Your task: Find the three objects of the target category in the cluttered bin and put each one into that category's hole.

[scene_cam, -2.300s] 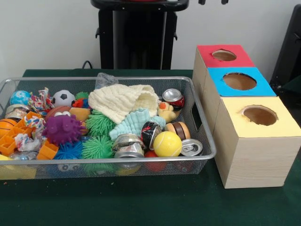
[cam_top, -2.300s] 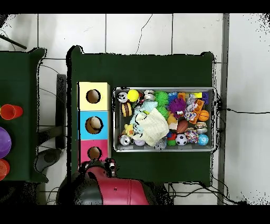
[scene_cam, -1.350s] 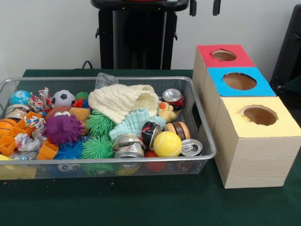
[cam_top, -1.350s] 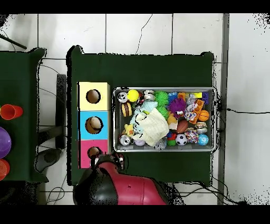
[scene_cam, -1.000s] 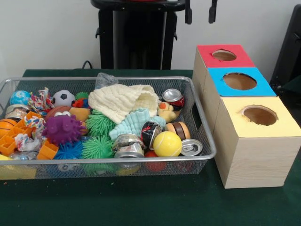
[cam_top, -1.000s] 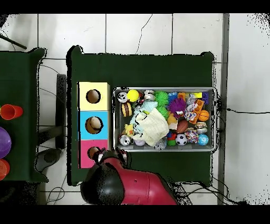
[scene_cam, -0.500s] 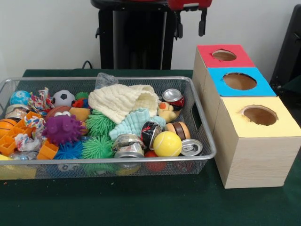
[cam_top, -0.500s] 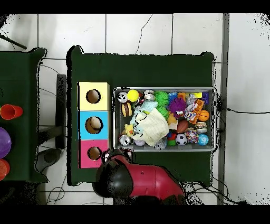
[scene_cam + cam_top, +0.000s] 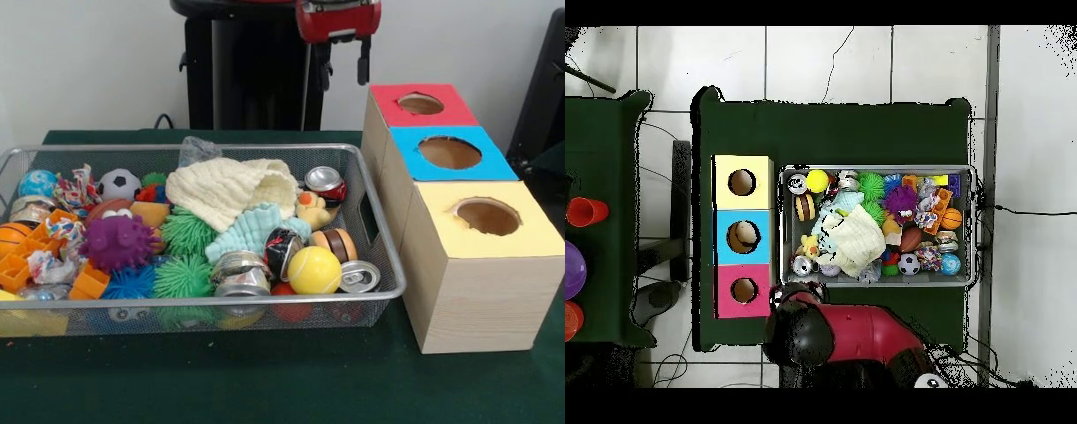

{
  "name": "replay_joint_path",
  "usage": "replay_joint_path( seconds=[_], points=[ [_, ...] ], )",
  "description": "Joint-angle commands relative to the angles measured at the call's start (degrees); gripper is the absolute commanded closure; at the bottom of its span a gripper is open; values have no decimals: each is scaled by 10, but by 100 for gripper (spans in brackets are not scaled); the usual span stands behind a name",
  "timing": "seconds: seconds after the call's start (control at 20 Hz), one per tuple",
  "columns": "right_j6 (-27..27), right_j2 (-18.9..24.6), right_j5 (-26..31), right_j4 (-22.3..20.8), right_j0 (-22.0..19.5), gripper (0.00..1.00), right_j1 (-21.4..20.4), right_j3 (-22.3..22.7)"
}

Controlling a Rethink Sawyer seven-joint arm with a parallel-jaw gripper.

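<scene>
At the front rim of the wire bin (image 9: 265, 300) sit crushed cans, a yellow ball and spiky toys; none of that is mine to take. Farther back, behind the cream cloth (image 9: 231, 188), a crumpled clear plastic film (image 9: 198, 149) lies against the far rim. Beyond it my gripper (image 9: 341, 64) hangs high, fingers apart and empty. I judge I should first move across to above the film and descend onto it, clear of the mesh, then carry it over to the blue box's hole (image 9: 449, 152).
</scene>
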Motion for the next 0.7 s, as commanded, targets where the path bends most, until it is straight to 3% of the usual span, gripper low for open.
replay_joint_path(
  seconds=[0.05,0.3,0.7],
  points=[
    [-45,67,-5,-65,-72,0,46,-41],
    [-60,116,26,-82,-135,0,17,-19],
    [-95,173,38,-144,-235,0,64,-26]
  ],
)
